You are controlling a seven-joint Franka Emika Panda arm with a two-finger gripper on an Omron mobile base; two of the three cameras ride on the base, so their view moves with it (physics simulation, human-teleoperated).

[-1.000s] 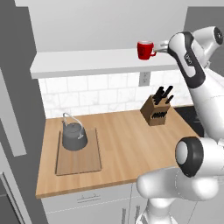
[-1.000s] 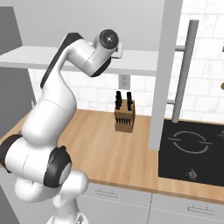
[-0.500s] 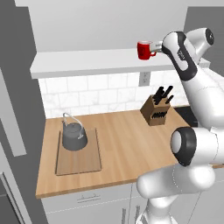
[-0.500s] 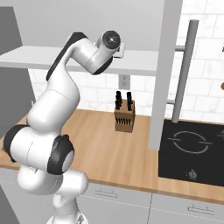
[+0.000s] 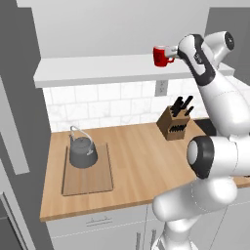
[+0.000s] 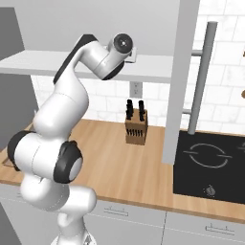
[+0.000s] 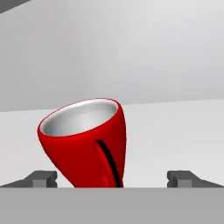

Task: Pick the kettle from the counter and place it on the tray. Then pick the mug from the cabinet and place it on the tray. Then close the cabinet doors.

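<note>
The red mug (image 5: 160, 55) stands on the pale shelf of the open cabinet (image 5: 97, 69). My gripper (image 5: 174, 50) is at its right side, level with it. In the hand view the mug (image 7: 87, 140) shows between my open fingertips (image 7: 43, 177), nearer the left one, handle toward the camera, and I cannot tell whether they touch it. The dark grey kettle (image 5: 82, 152) sits on the wooden tray (image 5: 88, 180) at the left of the counter (image 5: 141, 166). One cabinet door (image 6: 179, 81) with a long bar handle (image 6: 203, 76) stands open on the right.
A wooden knife block (image 5: 175, 122) stands at the back of the counter under the shelf. A black cooktop (image 6: 210, 162) lies to the right. The tiled wall (image 5: 107, 102) runs behind. Drawers (image 5: 97, 222) sit below the counter edge.
My hand has moved left along the shelf, closer to the mug. The jaws stayed open. Kettle and tray have not moved.
</note>
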